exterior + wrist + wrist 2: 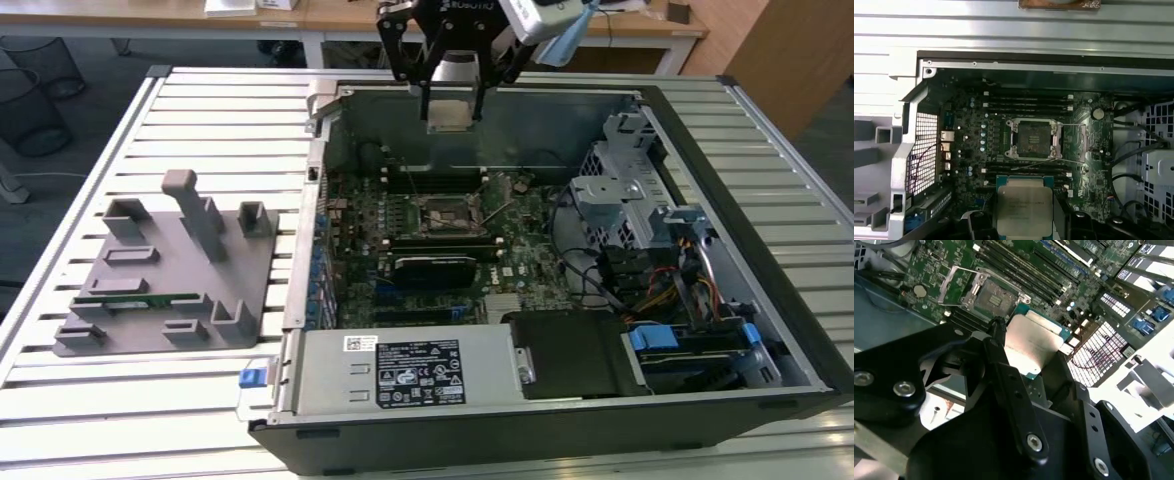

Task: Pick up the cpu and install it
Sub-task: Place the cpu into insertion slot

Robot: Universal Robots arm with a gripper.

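My gripper (450, 112) hangs over the far side of the open computer case (320, 200), shut on the cpu (450, 108). In both wrist views the cpu (1031, 342) (1023, 207) shows its silver-grey metal top and thin green rim, clamped between the black fingers (999, 352). The cpu is in the air, well above the motherboard (527, 240). The black-framed socket (441, 213) (1034, 140) (991, 297) lies open in the middle of the board, its metal load frame swung up, and nothing sits in it.
A grey fixture (174, 270) stands on the slatted table (147, 400) at the exterior view's left, with a green memory stick (140, 300) lying on it. Inside the case are the power supply (400, 370), a metal drive cage (627, 190) and cables (667, 290).
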